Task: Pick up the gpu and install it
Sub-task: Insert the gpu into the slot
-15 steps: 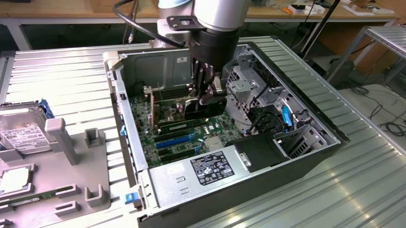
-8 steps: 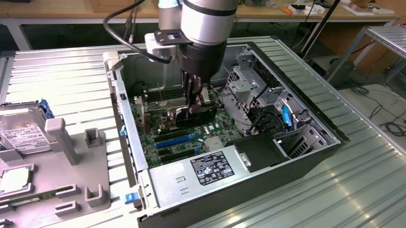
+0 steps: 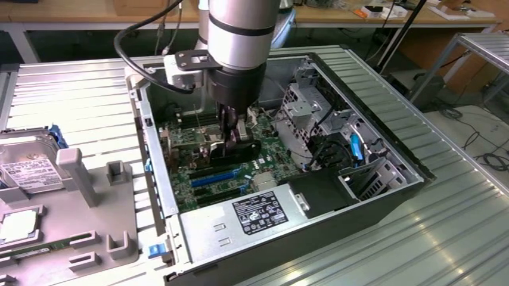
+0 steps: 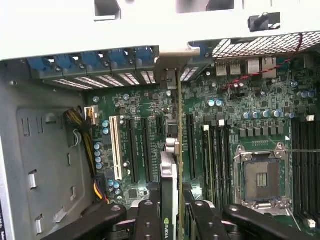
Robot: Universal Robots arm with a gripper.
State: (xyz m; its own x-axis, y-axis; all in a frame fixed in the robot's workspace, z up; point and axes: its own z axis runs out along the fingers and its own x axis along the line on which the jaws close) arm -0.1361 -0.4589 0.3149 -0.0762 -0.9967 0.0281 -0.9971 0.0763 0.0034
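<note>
Between the fingers of the gripper the gpu stood on edge, clamped by its two faces. The jaws were drawn narrow on the thin card, and a green-and-black maker's badge showed at its near end. Held that way, its contact edge faced down toward the motherboard, which is how such a card has to meet a slot. It ran away from the wrist in line with the long black expansion slots. It stood well apart from the white slot on one side and the bare CPU socket on the other. Whether its edge had entered a slot or hung just above one could not be told. At the far end its metal bracket reached the rear wall of the case, level with the row of blue latches — the place, I judge, where a bracket must sit so the card's ports face outward.

From the exterior view the gripper reached straight down into the open computer case. The gpu showed as a dark slab beneath it over the green board, with the drive cage beside it and the power supply nearer the camera. At the exterior view's left, outside the case, a grey holding tray carried the hard drive and a narrow green strip — parts laid out within the arm's reach, it seemed.
</note>
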